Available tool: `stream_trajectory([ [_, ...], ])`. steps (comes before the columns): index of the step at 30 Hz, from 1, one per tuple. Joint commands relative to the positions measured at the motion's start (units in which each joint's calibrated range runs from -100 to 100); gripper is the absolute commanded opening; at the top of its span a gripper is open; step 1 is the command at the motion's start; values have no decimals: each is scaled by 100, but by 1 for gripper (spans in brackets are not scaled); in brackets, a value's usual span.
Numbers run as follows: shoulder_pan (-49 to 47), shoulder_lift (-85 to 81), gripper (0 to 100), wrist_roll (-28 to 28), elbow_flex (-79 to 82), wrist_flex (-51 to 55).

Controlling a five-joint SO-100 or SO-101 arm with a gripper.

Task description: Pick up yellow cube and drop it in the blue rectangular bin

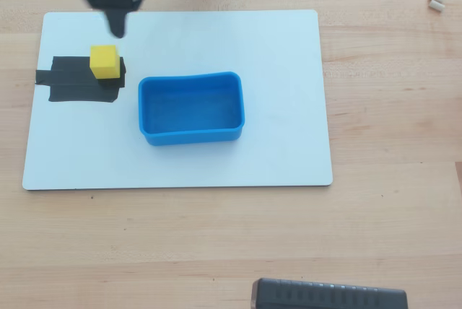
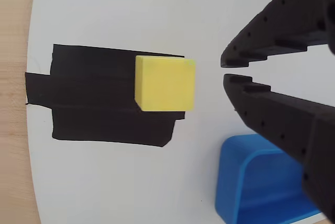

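Wooden table (image 1: 390, 215) carries a white board (image 1: 289, 150). On the board, in the overhead view, the yellow cube (image 1: 104, 61) sits on black tape (image 1: 72, 81), left of the blue rectangular bin (image 1: 191, 136). Beyond the cube, the gripper (image 2: 224, 69) holds nothing, its fingers nearly closed.

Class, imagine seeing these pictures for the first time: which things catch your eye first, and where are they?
The yellow cube stands out, sitting on a black tape patch at the white board's left in the overhead view. Right of it lies the empty blue bin. The black claw, nearly closed, hovers beside the cube.
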Motion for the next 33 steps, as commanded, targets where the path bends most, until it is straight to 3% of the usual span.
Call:
stream_trajectory([
  [1, 269, 747, 0, 200, -1272, 122],
  [11, 329, 1202, 1, 259, -1590, 221],
  [15, 398, 1202, 16, 249, -1563, 262],
  [24, 535, 1211, 33, 254, -1336, 287],
  [33, 638, 1490, 35, 278, -1118, 229],
])
